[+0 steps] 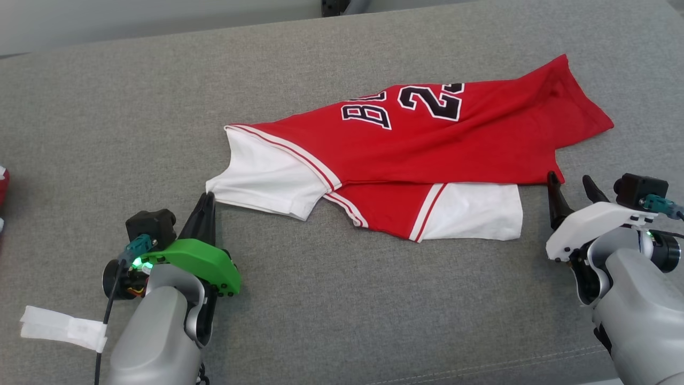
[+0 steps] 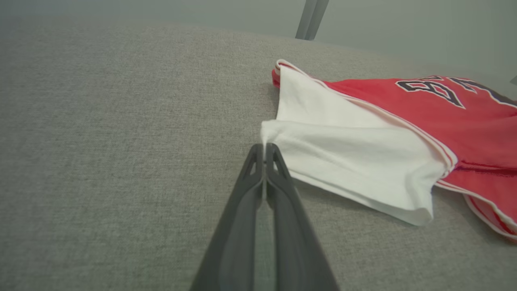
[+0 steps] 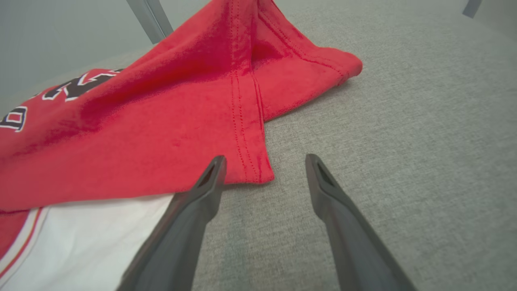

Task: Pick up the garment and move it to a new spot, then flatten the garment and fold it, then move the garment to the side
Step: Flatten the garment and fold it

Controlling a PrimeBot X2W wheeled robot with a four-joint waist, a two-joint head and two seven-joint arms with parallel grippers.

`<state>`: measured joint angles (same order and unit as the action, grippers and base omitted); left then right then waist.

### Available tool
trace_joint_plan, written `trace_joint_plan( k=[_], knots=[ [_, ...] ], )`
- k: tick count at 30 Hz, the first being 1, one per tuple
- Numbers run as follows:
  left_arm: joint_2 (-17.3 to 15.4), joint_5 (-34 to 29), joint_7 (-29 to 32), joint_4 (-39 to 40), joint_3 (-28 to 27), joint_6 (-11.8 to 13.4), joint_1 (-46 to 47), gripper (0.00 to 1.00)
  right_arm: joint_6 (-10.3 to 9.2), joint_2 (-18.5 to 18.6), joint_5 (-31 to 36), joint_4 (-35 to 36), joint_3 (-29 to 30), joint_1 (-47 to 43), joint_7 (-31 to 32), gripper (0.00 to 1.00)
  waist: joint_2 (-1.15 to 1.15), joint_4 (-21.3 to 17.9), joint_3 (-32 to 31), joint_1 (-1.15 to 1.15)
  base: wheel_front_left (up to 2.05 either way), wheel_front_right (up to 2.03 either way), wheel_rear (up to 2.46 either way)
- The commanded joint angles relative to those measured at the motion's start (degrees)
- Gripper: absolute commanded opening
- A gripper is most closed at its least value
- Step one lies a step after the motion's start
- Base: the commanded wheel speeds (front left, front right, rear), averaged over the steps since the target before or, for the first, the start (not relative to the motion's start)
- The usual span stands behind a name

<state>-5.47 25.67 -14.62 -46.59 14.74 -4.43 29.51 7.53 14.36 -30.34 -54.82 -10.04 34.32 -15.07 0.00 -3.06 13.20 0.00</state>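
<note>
The garment (image 1: 427, 144) is a red jersey with white sleeves and black lettering, lying loosely folded across the grey surface. My left gripper (image 1: 208, 199) stands at the outer corner of the left white sleeve. In the left wrist view that gripper (image 2: 264, 147) is shut, its tips pinching the sleeve's corner (image 2: 343, 161). My right gripper (image 1: 570, 184) is open at the garment's lower right red corner. In the right wrist view the gripper (image 3: 264, 161) straddles the red hem corner (image 3: 246, 161), which lies beside its left finger (image 3: 202, 194), with the white sleeve (image 3: 93, 242) under that finger.
A grey fabric surface (image 1: 320, 299) stretches on all sides of the garment. A white tape tag (image 1: 64, 327) hangs on my left arm's cable. Something red and white (image 1: 2, 187) shows at the left edge. A dark stand (image 1: 342, 6) is beyond the far edge.
</note>
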Motion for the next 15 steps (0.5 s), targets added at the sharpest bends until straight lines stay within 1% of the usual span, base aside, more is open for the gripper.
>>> trace_joint_plan(
  k=[1, 7, 8, 9, 10, 11, 13, 14, 15],
  knots=[
    [-0.6, 0.0, 0.2, 0.7, 0.1, 0.5, -0.5, 0.00, -0.08, -0.1, -1.1, -1.1, -0.4, 1.1, -0.3, 1.00, 0.00, 0.5, 0.9, 0.00, 0.00, 0.00, 0.00],
    [-1.2, -0.2, 1.1, 3.2, 0.5, 1.4, -0.8, 0.00, -0.08, -0.4, -3.7, -5.4, -2.7, 4.1, -0.3, 1.00, 0.00, 0.8, 2.1, 0.00, 0.00, 0.00, 0.00],
    [-1.3, -0.2, 1.2, 3.5, 0.6, 1.6, -0.9, 0.00, -0.08, -0.4, -4.1, -6.2, -3.1, 4.4, -0.3, 0.91, 0.00, 0.8, 2.2, 0.00, 0.00, 0.00, 0.00],
    [-1.4, -0.3, 1.3, 3.9, 0.6, 1.6, -1.0, 0.00, -0.08, -0.4, -4.4, -6.9, -3.5, 4.7, -0.3, 0.69, 0.00, 0.8, 2.4, 0.00, 0.00, 0.00, 0.00],
    [-1.6, -0.3, 1.4, 4.3, 0.7, 1.8, -1.0, 0.00, -0.08, -0.3, -4.7, -7.6, -3.7, 4.9, -0.2, 0.51, 0.00, 0.8, 2.4, 0.00, 0.00, 0.00, 0.00],
    [-1.7, -0.4, 1.5, 4.8, 0.7, 2.0, -1.1, 0.00, -0.08, -0.6, -4.8, -8.2, -4.0, 5.0, -0.2, 0.45, 0.00, 0.7, 2.5, 0.00, 0.00, 0.00, 0.00],
    [-2.0, -0.4, 1.6, 5.5, 0.7, 2.3, -1.1, 0.00, -0.08, -1.1, -5.0, -8.7, -4.5, 5.1, -0.2, 0.36, 0.00, 0.5, 2.6, 0.00, 0.00, 0.00, 0.00],
    [-2.1, -0.3, 1.6, 5.9, 0.7, 2.4, -1.2, 0.00, -0.08, -1.1, -4.8, -8.6, -4.9, 5.1, -0.2, 0.30, 0.00, 0.3, 2.6, 0.00, 0.00, 0.00, 0.00],
    [-2.2, -0.2, 1.7, 6.3, 0.7, 2.5, -1.4, 0.00, -0.08, -1.1, -4.6, -8.5, -5.5, 4.9, -0.2, 0.09, 0.00, 0.2, 2.6, 0.00, 0.00, 0.00, 0.00]
  ],
)
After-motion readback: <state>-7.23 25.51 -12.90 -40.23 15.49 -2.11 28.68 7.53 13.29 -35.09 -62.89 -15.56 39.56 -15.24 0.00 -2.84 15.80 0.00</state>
